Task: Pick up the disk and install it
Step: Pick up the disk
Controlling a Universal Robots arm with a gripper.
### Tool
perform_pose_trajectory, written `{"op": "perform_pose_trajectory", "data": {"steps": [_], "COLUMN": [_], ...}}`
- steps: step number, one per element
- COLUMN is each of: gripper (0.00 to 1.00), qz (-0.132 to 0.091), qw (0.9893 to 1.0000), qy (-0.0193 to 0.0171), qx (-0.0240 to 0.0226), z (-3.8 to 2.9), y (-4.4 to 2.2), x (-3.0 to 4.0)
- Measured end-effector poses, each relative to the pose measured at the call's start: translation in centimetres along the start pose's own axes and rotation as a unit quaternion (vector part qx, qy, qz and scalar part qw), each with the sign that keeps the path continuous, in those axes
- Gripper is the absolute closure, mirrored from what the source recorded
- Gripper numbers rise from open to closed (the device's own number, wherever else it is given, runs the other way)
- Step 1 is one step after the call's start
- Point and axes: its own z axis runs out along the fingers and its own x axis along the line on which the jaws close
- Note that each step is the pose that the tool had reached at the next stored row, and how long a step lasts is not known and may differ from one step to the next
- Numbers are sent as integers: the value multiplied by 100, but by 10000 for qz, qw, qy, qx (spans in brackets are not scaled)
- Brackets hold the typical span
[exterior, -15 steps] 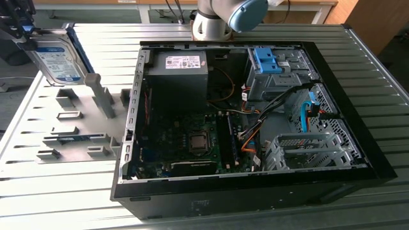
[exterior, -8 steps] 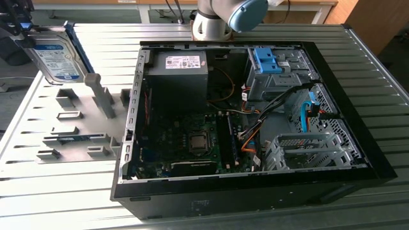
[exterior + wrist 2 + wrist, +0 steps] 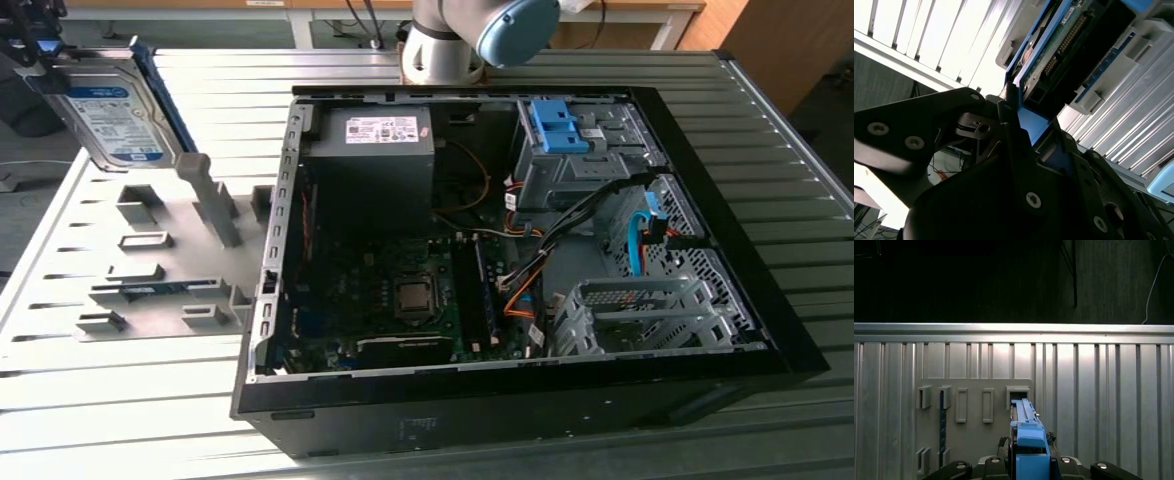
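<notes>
Black claw (image 3: 40,62) clenched the blue-framed silver-grey disk (image 3: 118,110) at upper left. Open black computer case (image 3: 467,425) held green motherboard (image 3: 387,290) and grey power supply (image 3: 371,150). Disk's long axis stood near-vertical.

The arm (image 3: 441,55) is a silver-grey cylindrical joint with a pale blue cap (image 3: 521,28). In the second wrist view the gripper (image 3: 1021,117) is matt black, built of angular plates and hinged links, studded with round silver screws (image 3: 1033,200).
</notes>
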Motion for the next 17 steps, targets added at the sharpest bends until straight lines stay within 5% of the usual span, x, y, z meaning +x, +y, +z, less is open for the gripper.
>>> {"op": "perform_pose_trajectory", "data": {"steps": [17], "gripper": [64], "qz": [0], "qw": [10000], "qy": [0], "qx": [0], "z": [-155], "y": [3], "x": [-4]}}
